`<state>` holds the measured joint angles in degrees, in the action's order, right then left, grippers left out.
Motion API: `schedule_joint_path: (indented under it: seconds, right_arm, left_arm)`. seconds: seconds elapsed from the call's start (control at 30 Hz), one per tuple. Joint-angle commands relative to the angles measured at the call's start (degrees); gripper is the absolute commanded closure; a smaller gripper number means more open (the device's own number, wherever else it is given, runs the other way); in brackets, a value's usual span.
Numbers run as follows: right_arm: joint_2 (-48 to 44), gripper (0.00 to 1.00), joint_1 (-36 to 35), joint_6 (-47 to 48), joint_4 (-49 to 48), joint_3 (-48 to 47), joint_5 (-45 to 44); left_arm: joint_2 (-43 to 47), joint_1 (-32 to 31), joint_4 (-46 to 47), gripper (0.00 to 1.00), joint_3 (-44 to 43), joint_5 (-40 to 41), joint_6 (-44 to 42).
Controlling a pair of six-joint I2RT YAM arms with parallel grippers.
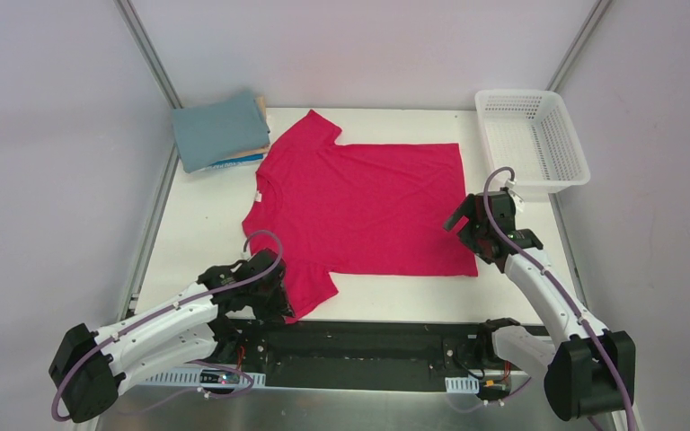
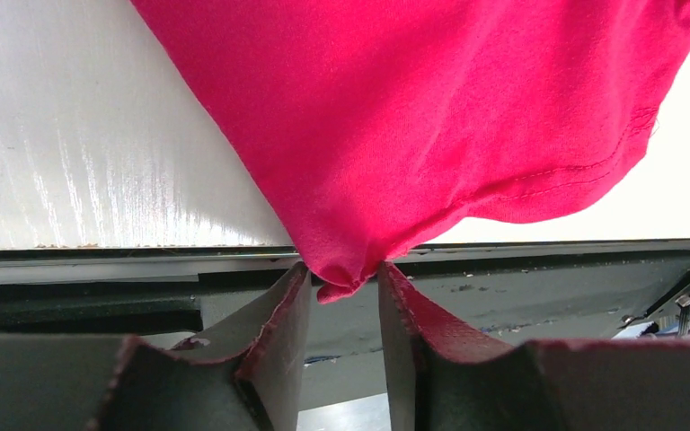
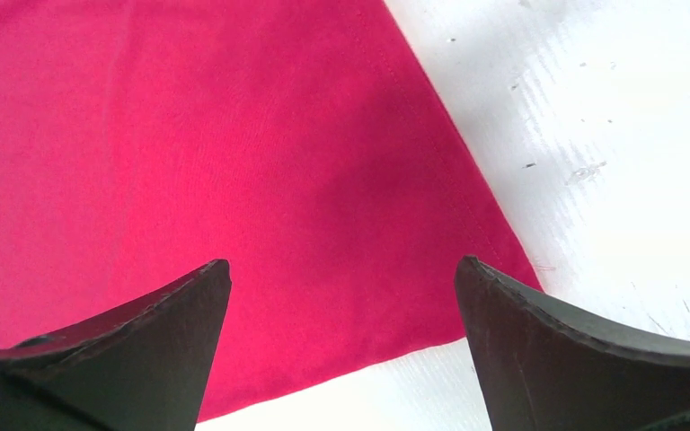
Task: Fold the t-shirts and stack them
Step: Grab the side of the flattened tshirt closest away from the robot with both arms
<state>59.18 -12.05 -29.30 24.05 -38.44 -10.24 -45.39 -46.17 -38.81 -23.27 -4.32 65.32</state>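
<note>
The crimson-pink t-shirt [image 1: 359, 202] lies spread flat on the white table, collar to the left. My left gripper [image 1: 278, 301] is at the near sleeve by the table's front edge. In the left wrist view it [image 2: 341, 274] is closing on a bunched tip of that sleeve [image 2: 431, 117]. My right gripper [image 1: 463, 224] hovers open and empty over the shirt's near right hem corner, which shows between the fingers in the right wrist view [image 3: 341, 269] as pink cloth [image 3: 234, 153]. A stack of folded shirts [image 1: 220, 130], teal-grey on top with tan and blue edges below, sits at the back left.
A white mesh basket [image 1: 532, 135] stands at the back right, close behind my right gripper. A black rail [image 1: 359, 341] runs along the table's front edge. Bare white table [image 1: 198, 224] shows left of the shirt. Frame posts stand at both back corners.
</note>
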Motion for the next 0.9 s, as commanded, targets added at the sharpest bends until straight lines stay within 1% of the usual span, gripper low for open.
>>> schedule_joint_path:
  seconds: [0.0, 0.1, 0.23, 0.37, 0.5, 0.67, 0.83, 0.87]
  right_arm:
    - [-0.1, 0.0, 0.6, -2.3, 1.8, -0.3, -4.1]
    - [-0.8, 0.0, 0.8, -4.0, 3.0, -0.1, -7.2]
    - [-2.7, 0.0, 1.1, -6.0, 4.7, 0.7, -9.9]
    - [-4.6, 0.01, 1.5, -7.3, 7.8, 1.6, -11.9]
    - [-6.0, 0.03, 1.9, -9.3, 10.7, 3.1, -11.8]
    - [-5.7, 0.08, 2.1, -13.2, 10.9, 7.0, -11.1]
    - [-5.5, 0.17, 2.2, -16.6, 7.7, 11.0, -12.0]
    - [-5.5, 0.21, 2.1, -17.2, 7.0, 11.5, -12.1]
  left_arm:
    - [0.1, -0.6, 0.6, 0.71, 1.2, -2.0, 1.8]
    - [0.5, -0.7, 1.4, 0.8, 2.2, -3.4, 2.1]
    - [1.7, -0.6, 2.1, 1.0, 2.3, -4.5, 2.3]
    - [3.6, -0.6, 2.1, 1.0, 2.2, -5.1, 2.5]
    - [4.3, -0.7, 2.1, 1.0, 1.6, -4.4, 2.9]
    - [4.5, -0.7, 3.2, 1.0, 0.2, -2.2, 2.2]
    - [5.2, -0.6, 5.5, 1.0, -1.3, -2.7, -0.5]
    - [4.9, -0.7, 5.7, 1.0, -1.5, -3.0, -1.0]
